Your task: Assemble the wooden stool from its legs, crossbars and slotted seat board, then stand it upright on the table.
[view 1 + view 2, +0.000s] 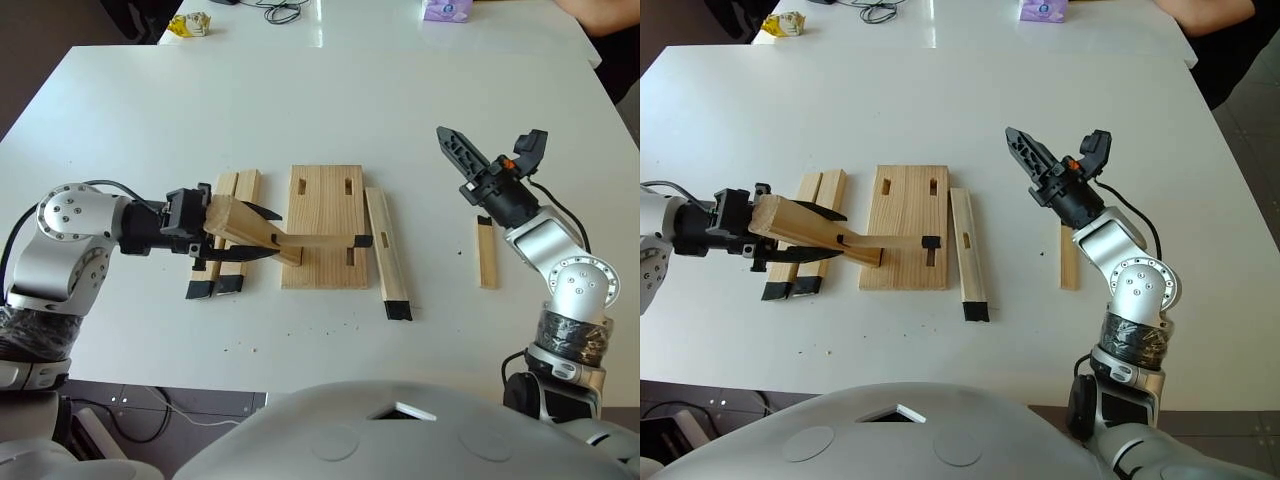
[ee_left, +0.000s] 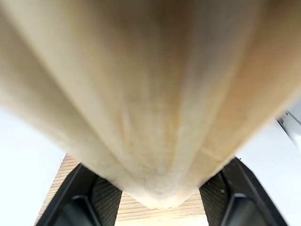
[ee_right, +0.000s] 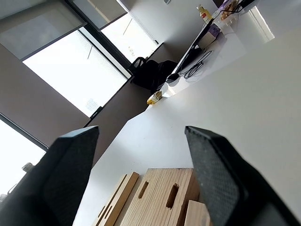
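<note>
Stool leg [image 1: 238, 222] just released by left end effector [image 1: 272, 232]; right end effector [image 1: 491, 137] spread wide

No words or numbers clear enough to read. Purple pack [image 1: 446, 9] and yellow packet [image 1: 190, 25], far back: print too small to tell.

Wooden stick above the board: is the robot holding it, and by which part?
No. The left end effector has just let go of that leg, a finger on each side. The right end effector is open, empty.
</note>
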